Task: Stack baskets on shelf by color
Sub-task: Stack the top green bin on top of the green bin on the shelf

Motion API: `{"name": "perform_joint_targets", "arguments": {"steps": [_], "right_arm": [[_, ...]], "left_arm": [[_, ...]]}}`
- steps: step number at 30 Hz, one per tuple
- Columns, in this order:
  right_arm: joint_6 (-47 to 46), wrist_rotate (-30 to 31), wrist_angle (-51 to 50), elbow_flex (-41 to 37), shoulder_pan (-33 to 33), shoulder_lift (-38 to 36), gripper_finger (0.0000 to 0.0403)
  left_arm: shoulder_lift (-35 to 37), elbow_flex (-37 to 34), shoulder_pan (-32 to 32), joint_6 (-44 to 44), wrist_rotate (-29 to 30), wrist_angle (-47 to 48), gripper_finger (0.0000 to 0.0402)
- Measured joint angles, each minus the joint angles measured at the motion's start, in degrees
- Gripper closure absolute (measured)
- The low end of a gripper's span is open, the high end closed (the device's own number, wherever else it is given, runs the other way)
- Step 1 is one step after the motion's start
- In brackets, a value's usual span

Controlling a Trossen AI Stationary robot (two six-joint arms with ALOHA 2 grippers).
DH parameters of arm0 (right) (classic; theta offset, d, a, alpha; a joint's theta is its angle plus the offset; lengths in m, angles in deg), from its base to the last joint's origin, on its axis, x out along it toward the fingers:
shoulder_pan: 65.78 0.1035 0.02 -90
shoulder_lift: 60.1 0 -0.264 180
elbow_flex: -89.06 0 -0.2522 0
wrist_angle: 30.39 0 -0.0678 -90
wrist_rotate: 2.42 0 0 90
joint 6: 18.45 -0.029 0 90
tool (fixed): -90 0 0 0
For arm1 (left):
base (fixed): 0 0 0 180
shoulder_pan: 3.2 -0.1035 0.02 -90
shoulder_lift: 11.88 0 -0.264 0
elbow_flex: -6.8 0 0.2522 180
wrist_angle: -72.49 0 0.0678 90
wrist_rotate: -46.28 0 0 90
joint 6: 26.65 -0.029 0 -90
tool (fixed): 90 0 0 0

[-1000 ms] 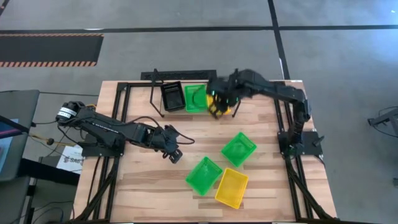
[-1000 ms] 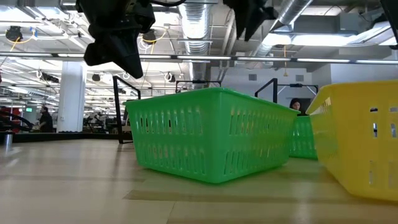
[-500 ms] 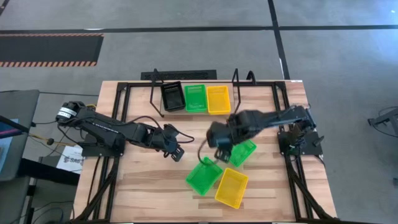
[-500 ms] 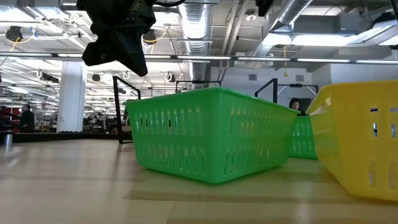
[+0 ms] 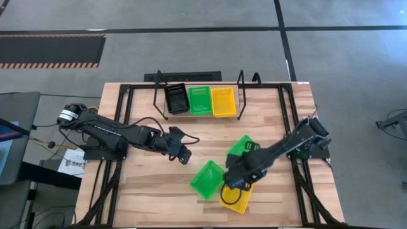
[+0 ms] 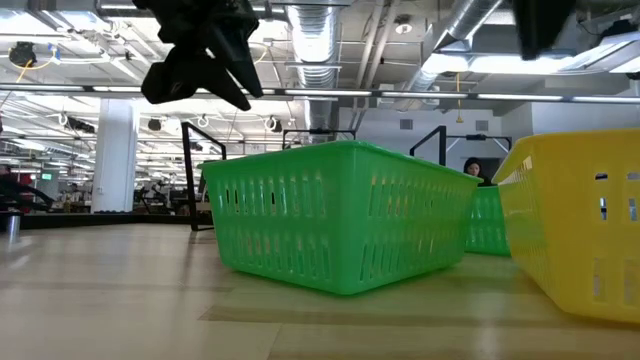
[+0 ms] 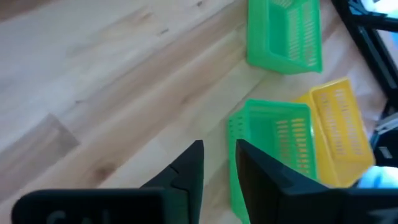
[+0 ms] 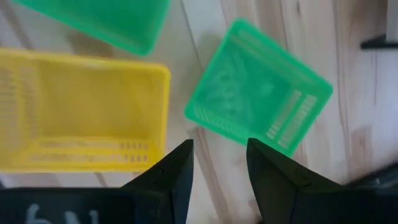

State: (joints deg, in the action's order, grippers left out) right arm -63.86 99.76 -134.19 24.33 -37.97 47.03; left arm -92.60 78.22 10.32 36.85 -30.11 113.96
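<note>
From above, the shelf (image 5: pixel 198 79) at the tabletop's (image 5: pixel 140 191) far edge carries a black basket (image 5: pixel 176 98), a green basket (image 5: pixel 200 100) and a yellow basket (image 5: pixel 222 101) side by side. Three loose baskets lie nearer the front: one green (image 5: pixel 208 179), another green (image 5: pixel 242 147) partly under the right arm, and a yellow one (image 5: pixel 234 198). The right gripper (image 5: pixel 233 181) hovers over the yellow one; the left gripper (image 5: pixel 183 154) hangs left of them.

At table height, a green basket (image 6: pixel 335 228) fills the middle, with a yellow basket (image 6: pixel 580 228) at the right.

In the left wrist view the jaws stand slightly apart, empty.

In the right wrist view the jaws are open, holding nothing.
</note>
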Motion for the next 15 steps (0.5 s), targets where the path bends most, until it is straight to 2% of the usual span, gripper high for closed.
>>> {"name": "perform_joint_targets", "arguments": {"steps": [5,15], "right_arm": [[-2.92,0.15,0.02,-4.14,1.67,0.00,0.0233],[-2.80,0.13,0.03,-5.70,2.18,0.00,0.0234]], "left_arm": [[0.00,-0.01,0.86,1.83,-1.12,-0.27,0.0319],[-1.60,-0.01,3.53,5.58,2.29,-0.50,0.0319]]}}
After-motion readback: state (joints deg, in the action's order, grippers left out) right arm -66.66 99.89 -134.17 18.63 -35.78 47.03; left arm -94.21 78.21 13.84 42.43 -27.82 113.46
